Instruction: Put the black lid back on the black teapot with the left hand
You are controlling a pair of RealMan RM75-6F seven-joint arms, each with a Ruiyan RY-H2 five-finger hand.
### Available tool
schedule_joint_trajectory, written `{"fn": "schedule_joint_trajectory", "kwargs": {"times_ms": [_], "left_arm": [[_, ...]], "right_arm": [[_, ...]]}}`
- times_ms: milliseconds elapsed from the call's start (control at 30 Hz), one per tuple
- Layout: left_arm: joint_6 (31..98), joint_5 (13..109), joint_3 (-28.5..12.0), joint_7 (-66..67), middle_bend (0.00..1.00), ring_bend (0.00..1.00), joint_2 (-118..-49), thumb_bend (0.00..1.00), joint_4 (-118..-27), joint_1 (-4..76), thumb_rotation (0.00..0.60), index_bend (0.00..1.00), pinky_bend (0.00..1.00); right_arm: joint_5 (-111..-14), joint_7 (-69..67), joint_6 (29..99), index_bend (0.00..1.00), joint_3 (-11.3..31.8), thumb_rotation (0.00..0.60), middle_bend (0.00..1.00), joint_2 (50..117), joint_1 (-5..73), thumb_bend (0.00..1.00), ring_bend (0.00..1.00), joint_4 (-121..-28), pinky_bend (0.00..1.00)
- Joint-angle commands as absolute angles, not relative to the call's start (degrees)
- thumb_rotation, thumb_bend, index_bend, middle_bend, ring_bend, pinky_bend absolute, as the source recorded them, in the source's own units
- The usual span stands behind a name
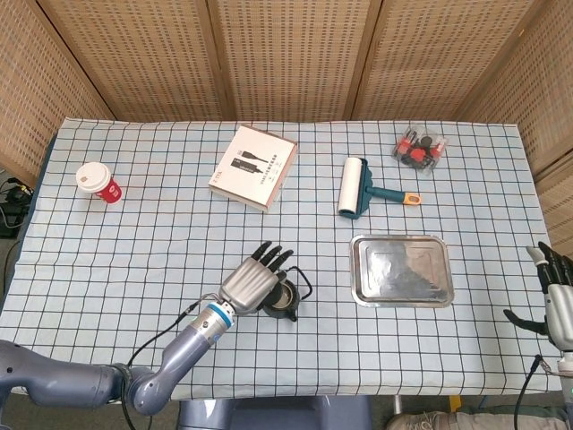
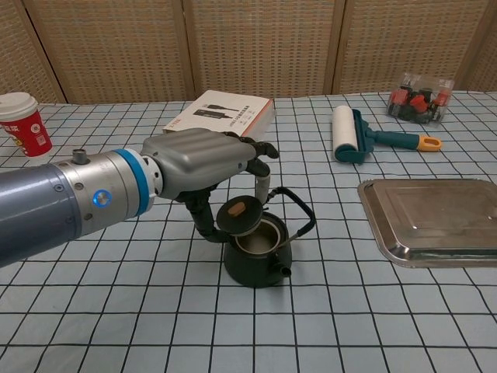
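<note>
The left hand (image 2: pixel 206 159) holds the black lid (image 2: pixel 239 216) pinched by its rim between thumb and a finger, the other fingers (image 2: pixel 260 149) stretched out past it. The lid hangs tilted, its face with the small brown knob turned towards the chest camera, just above and slightly left of the open mouth of the black teapot (image 2: pixel 259 252). The teapot stands on the checked worktop (image 2: pixel 326 311) near the middle of the near edge, its wire handle (image 2: pixel 299 206) raised and leaning to the right. From the head view the hand (image 1: pixel 253 284) covers only a small part of the pot (image 1: pixel 285 303) and the lid is hidden. Judging by its look, the lid is small, rigid and light, probably cast metal or glazed ware, so it will not flex, but the smooth dark rim could slip in a thin pinch. The rim hold seems sound, since it leaves the underside free to seat. The pot itself looks heavy enough to stay put if nudged lightly, though the raised handle stands close to the fingers and could catch them. The lid likely needs levelling before it goes down, or it may sit cocked on the opening. The right hand (image 1: pixel 557 305) hangs off the right edge of the worktop, fingers spread, holding nothing.
</note>
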State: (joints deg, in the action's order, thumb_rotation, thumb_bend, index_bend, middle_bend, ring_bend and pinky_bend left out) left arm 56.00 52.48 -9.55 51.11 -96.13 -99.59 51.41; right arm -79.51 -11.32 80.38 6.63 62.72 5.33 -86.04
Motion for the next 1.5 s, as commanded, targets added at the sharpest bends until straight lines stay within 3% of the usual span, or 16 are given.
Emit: {"fn": "schedule_joint_trajectory", "kwargs": {"times_ms": [33, 767, 833, 1000, 1100, 1500], "left_arm": [[55.88, 50.73, -9.9, 52.2, 0.0, 0.0, -97.46, 0.29, -98.26, 52.81, 0.6, 0.44, 0.0], [56.49, 45.6, -9.46, 52.4, 0.0, 0.0, -100.52, 0.29, -95.25, 57.28, 0.6, 0.42, 0.0], [56.73, 45.62, -9.27, 52.27, 0.0, 0.0, -100.5, 0.28, -95.37, 57.43, 0.6, 0.41, 0.0], [57.07, 43.88, -8.73, 53.14, 0.0, 0.0, -99.54, 0.26, -96.45, 58.1, 0.6, 0.23, 0.0], [57.23, 43.21, -8.58, 53.25, 0.0, 0.0, -98.9, 0.25, -97.3, 58.47, 0.6, 0.17, 0.0], [58.19, 43.28, -7.68, 51.57, 0.0, 0.0, -96.62, 0.25, -99.77, 58.83, 0.6, 0.14, 0.0]], "right_arm": [[-79.21, -11.95, 80.08, 0.0, 6.73, 0.6, 0.0, 62.6, 5.29, 0.04, 0.0, -85.68, 0.0], [-78.96, -13.38, 79.48, 0.0, 6.9, 0.6, 0.0, 62.41, 5.28, 0.04, 0.0, -85.21, 0.0], [-79.02, -13.39, 79.48, 0.0, 6.87, 0.6, 0.0, 62.38, 5.27, 0.04, 0.0, -85.22, 0.0], [-79.06, -13.27, 79.46, 0.0, 6.86, 0.6, 0.0, 62.4, 5.27, 0.04, 0.0, -85.32, 0.0], [-79.11, -13.14, 79.51, 0.0, 6.85, 0.6, 0.0, 62.42, 5.26, 0.04, 0.0, -85.38, 0.0], [-79.2, -13.3, 79.62, 0.0, 6.87, 0.6, 0.0, 62.31, 5.16, 0.04, 0.0, -85.54, 0.0]]}}
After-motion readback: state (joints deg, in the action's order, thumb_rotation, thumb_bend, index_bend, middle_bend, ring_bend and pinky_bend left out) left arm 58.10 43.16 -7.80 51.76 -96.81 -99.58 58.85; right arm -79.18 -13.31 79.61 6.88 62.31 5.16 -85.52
